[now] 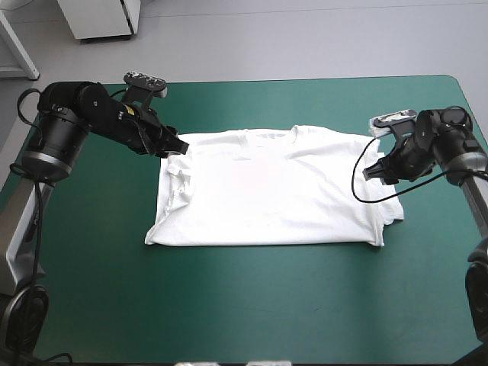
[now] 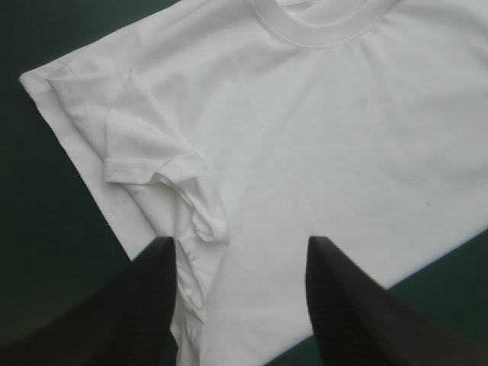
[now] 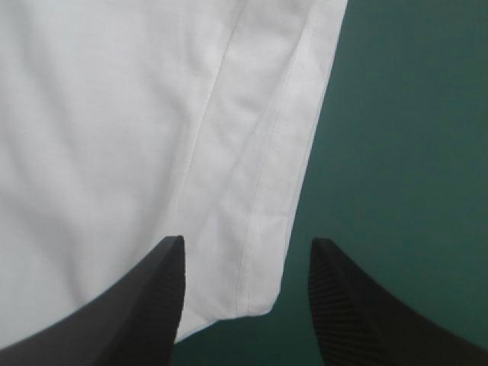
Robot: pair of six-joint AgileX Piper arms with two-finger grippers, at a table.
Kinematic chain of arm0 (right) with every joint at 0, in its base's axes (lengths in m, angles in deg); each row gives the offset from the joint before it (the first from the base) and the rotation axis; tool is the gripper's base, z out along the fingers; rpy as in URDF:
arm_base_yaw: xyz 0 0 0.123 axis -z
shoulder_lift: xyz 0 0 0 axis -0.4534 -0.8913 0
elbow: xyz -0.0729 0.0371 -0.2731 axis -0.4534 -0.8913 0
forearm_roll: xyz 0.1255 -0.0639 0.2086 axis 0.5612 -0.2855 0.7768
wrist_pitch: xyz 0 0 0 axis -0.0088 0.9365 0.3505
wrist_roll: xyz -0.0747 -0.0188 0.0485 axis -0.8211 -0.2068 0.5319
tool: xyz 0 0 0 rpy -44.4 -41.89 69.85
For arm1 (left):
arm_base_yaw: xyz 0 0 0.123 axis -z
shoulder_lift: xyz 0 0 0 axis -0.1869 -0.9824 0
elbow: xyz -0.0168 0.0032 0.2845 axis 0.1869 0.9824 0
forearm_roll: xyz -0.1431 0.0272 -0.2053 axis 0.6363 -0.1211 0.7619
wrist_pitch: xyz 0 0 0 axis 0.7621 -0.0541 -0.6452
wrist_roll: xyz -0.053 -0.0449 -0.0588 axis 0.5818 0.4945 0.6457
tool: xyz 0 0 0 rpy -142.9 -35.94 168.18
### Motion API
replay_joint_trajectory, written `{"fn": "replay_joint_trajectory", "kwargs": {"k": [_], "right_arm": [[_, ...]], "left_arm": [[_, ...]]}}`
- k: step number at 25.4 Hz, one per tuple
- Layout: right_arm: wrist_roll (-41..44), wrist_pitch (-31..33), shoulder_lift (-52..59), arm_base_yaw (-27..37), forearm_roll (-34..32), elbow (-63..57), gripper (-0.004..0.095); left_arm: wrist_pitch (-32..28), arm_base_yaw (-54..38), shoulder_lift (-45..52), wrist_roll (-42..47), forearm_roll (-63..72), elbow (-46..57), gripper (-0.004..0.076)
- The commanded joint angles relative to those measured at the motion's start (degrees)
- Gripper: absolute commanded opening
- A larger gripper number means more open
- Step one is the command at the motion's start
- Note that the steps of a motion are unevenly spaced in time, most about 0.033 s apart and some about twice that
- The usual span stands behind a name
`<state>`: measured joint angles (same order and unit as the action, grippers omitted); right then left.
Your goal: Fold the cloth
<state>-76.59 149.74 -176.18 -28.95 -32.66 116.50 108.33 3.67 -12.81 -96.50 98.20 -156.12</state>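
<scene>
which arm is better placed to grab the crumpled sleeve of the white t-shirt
Left, probably: the left gripper hangs open right at that sleeve; the right gripper is at the white T-shirt's opposite edge.

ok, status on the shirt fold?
T-shirt spread flat, left sleeve folded in. Left tool open at its far left shoulder; right tool open at its right edge. Nothing obstructing.

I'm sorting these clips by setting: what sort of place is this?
Probably a robotics lab or test bench, not a home: the left gripper and right gripper of two robot arms reach over a table with a teal-green cover, where a white T-shirt lies spread flat.
</scene>
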Motion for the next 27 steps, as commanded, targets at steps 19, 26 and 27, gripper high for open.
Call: {"fn": "replay_joint_trajectory", "kwargs": {"k": [19, 26, 27], "right_arm": [[0.4, -4.1, -10.7, 5.5, 1.4, 1.7, 0.0554], [-1.9, -3.4, -12.5, 5.5, 5.9, 1.6, 0.0361], [-2.5, -3.3, -12.8, 5.5, 6.7, 1.6, 0.0313]], "left_arm": [[-0.6, 0.2, 2.7, 0.6, 1.2, -1.6, 0.0388], [-0.4, 0.2, 2.7, 0.6, 1.1, -1.6, 0.0388], [-0.2, 0.2, 2.7, 0.6, 1.1, -1.6, 0.0388]]}}
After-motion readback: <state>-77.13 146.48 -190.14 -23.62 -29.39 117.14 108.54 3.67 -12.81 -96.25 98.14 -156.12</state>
